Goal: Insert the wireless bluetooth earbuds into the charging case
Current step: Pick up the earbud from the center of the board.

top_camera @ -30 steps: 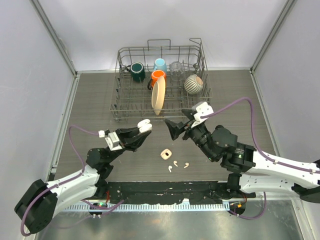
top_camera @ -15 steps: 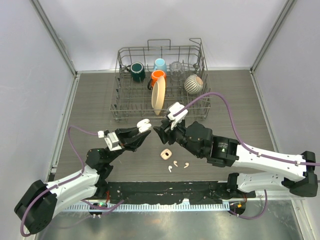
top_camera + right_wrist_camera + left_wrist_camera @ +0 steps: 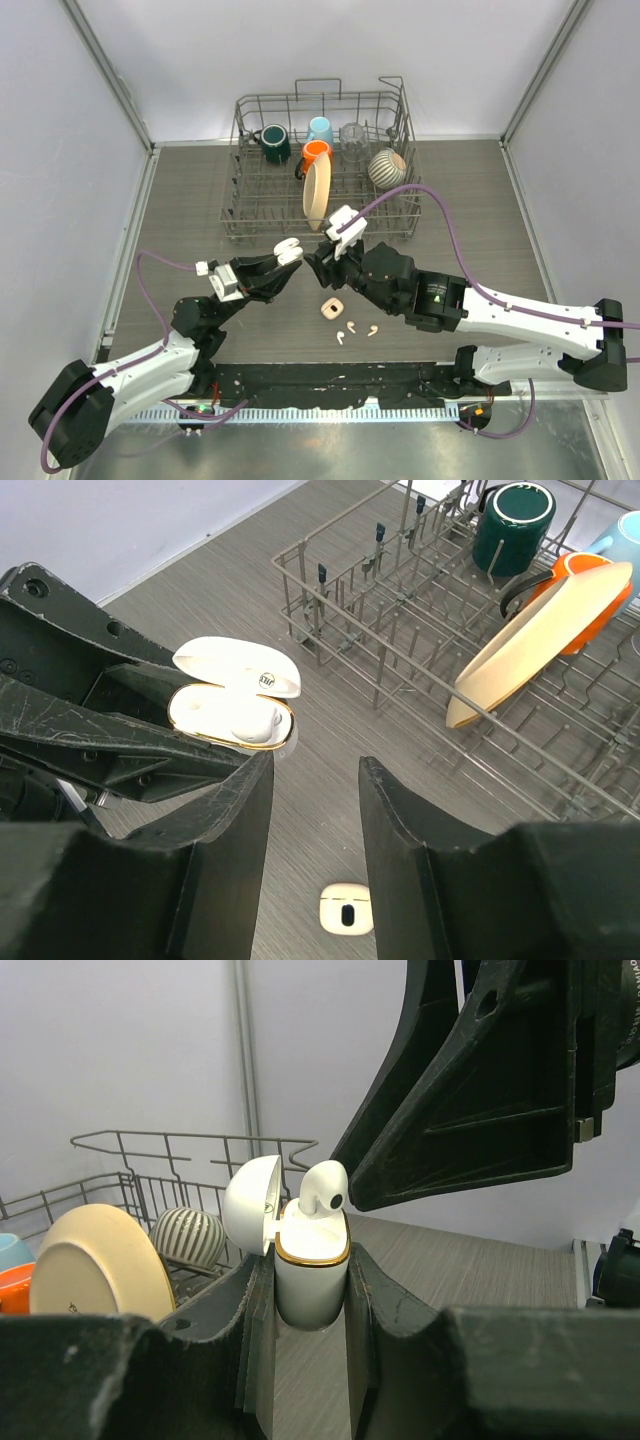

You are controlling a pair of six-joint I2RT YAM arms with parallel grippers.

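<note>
One earbud (image 3: 322, 1188) stands stem-down in the open charging case (image 3: 311, 1270). Its head pokes above the gold rim, so prob. not fully seated. The left end effector (image 3: 284, 262) is clamped on the case body and holds it up off the surface (image 3: 190, 200), lid flipped back.

The right end effector (image 3: 316, 262) sits just beside the case on its right in the top view. In the left wrist view it is just above and right of the bud head. Its jaws are narrowly apart w/ nothing between them. The bud's long axis runs approx. upright, in line w/ the case well, so any seating push likely needs to go down that axis. The right arm is the free one and the nearer.

Three loose earbuds (image 3: 352, 326) lie on the surface twd the near edge, well below both end effectors, next to a small cream case (image 3: 332, 308).
</note>
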